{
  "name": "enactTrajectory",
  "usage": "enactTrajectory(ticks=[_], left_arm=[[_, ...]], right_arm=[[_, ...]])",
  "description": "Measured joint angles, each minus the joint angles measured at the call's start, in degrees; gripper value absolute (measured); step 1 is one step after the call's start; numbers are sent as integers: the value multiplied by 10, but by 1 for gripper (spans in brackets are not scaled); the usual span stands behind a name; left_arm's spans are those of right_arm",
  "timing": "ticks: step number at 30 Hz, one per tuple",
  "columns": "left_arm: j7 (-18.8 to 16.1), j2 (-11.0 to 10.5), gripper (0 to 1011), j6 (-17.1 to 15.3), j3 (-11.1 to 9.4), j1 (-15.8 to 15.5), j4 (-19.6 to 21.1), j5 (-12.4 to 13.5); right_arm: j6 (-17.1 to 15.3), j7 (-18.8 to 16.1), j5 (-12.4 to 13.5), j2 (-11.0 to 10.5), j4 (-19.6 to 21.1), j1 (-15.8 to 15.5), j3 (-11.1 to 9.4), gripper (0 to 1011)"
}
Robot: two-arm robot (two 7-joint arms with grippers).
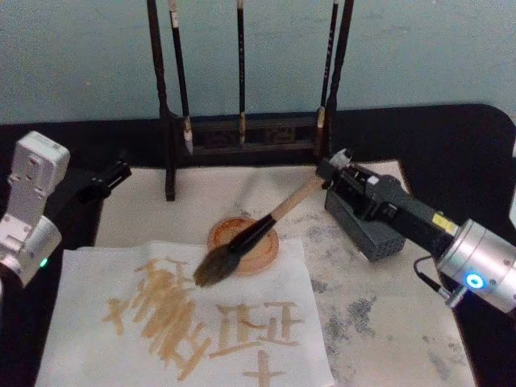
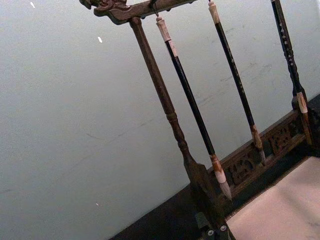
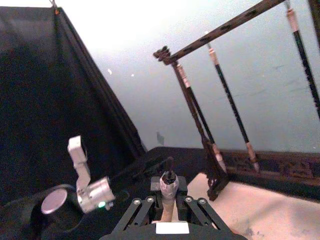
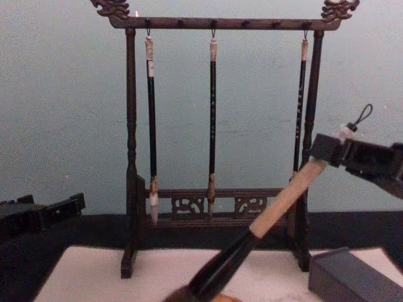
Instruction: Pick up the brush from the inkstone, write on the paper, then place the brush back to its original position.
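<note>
The brush (image 1: 266, 226) hangs tilted, and my right gripper (image 1: 326, 172) is shut on the top of its pale handle. Its black ferrule crosses the round orange-brown inkstone (image 1: 262, 254). The bushy bristles (image 1: 211, 272) reach past the inkstone's front-left rim, over the top edge of the paper (image 1: 89, 278), a white sheet with orange-brown strokes. Whether the bristles touch the sheet cannot be told. In the chest view the handle (image 4: 283, 201) slants down from the right gripper (image 4: 327, 153). The handle's end (image 3: 169, 181) shows in the right wrist view. My left gripper (image 1: 113, 176) is parked at the mat's far left corner.
A dark wooden rack (image 1: 168, 121) with three thin hanging brushes (image 4: 213, 126) stands at the back of the table. A dark grey block (image 1: 367, 230) lies under my right arm. A larger off-white mat (image 1: 387, 314) with grey stains lies beneath the paper.
</note>
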State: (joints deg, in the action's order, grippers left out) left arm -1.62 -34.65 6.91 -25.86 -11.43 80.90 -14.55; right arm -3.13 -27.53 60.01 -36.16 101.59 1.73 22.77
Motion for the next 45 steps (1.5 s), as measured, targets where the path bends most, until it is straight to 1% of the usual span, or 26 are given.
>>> enactTrajectory(ticks=[4, 5, 8, 11, 12, 15, 18, 24, 32, 38, 45], left_arm=[[0, 0, 1002, 0, 0, 0, 0, 0], [0, 0, 1002, 0, 0, 0, 0, 0], [0, 0, 1002, 0, 0, 0, 0, 0], [0, 0, 1000, 0, 0, 0, 0, 0], [0, 0, 1000, 0, 0, 0, 0, 0], [0, 0, 1002, 0, 0, 0, 0, 0], [0, 0, 1002, 0, 0, 0, 0, 0], [0, 0, 1002, 0, 0, 0, 0, 0], [0, 0, 1002, 0, 0, 0, 0, 0], [0, 0, 1002, 0, 0, 0, 0, 0], [0, 0, 1002, 0, 0, 0, 0, 0]], right_arm=[[-2, 2, 19, 12, -22, 16, 0, 176], [-2, 2, 19, 12, -22, 16, 0, 175], [-3, 5, 30, 20, -39, 27, 0, 175], [-5, 11, 42, 29, -63, 42, 0, 176], [-5, 11, 42, 29, -63, 42, 0, 175], [-6, 15, 54, 36, -87, 56, -1, 175], [-7, 17, 61, 41, -103, 64, -2, 176], [-7, 19, 77, 54, -154, 88, -6, 176], [-14, 16, 94, 64, -201, 106, -6, 176], [-19, 17, 101, 67, -221, 112, -4, 176], [-35, 20, 118, 73, -255, 123, 0, 175]])
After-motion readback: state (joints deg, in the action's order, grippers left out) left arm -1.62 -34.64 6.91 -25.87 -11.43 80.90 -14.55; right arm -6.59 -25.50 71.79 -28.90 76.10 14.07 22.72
